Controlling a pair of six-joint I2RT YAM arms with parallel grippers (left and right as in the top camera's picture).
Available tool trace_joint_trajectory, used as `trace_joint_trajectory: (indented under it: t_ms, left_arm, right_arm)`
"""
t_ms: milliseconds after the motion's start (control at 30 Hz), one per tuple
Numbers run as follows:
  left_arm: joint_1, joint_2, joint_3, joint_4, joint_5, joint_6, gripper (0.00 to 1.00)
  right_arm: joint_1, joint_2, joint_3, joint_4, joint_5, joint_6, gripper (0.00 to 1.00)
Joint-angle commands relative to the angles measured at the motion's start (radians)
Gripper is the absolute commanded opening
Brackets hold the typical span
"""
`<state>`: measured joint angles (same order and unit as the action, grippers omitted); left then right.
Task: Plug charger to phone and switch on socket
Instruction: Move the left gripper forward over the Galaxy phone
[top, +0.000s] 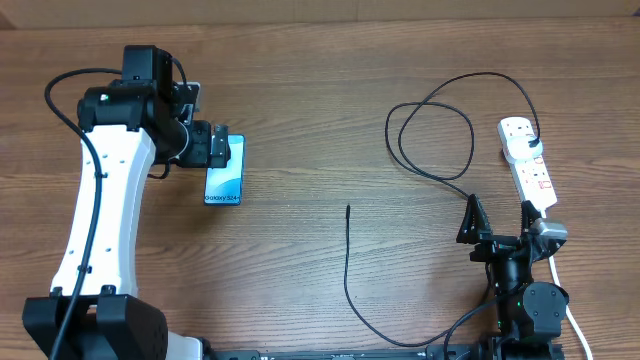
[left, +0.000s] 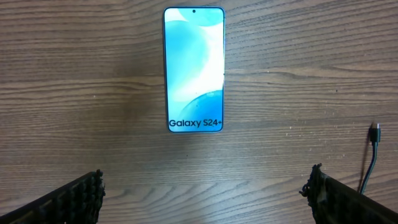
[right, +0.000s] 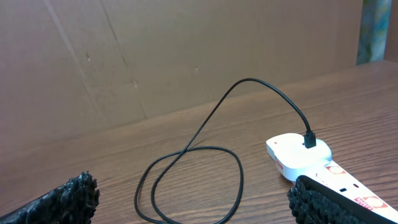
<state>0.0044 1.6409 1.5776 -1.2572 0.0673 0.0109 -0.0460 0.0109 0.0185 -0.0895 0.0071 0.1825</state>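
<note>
Hovering over the 12 o'clock end of the phone (top: 226, 185), the left arm (top: 105, 190) carries the left jaws released and spread wide, with nothing between them. In the left wrist view the phone lies flat on the wooden surface (top: 320, 60) at 12 o'clock from those jaws, screen up, its long axis running 12 to 6 and the lettered end toward 6. The charger (top: 347, 260) is already seated by its black plug (right: 309, 142) in the far end of the socket (top: 530, 170). From there it loops loosely at 9 o'clock of the strip, passes down by the right arm (top: 530, 300) and rises to a free tip (top: 348, 209) that points to 12 o'clock. Overhead, that tip lies at about 4 o'clock from the phone, well apart from it and roughly midway between the two arms, so neither is clearly nearer. The tip's axis and the phone's run parallel, so I judge the coming move to be a sideways carry toward 9 o'clock until the tip sits below the lettered end, then a push toward 12. The right jaws are released too and empty, with the socket just beside them at 1 o'clock; whether its switches are on, I cannot tell.
</note>
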Motion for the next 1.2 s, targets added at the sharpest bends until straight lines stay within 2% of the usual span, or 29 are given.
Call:
trace_joint_trajectory:
  t_ms: [0,267,667,1167]
  left_arm:
    - [0.000,0.034,0.007,-0.011,0.011,0.011,1.00]
    - [-0.043,0.143,0.006,-0.014,0.006,0.012,1.00]
    - [-0.072,0.325,0.006,0.065,-0.019,0.007,1.00]
    - [-0.072,0.381,0.006,0.166,-0.092,-0.079,0.99]
  right_arm:
    - [-0.004,-0.008,-0.011,0.005,0.003,-0.005,1.00]
    - [-0.004,-0.008,-0.011,0.005,0.003,-0.005,1.00]
    - [-0.004,-0.008,-0.011,0.005,0.003,-0.005,1.00]
    - [-0.004,-0.008,-0.011,0.005,0.003,-0.005,1.00]
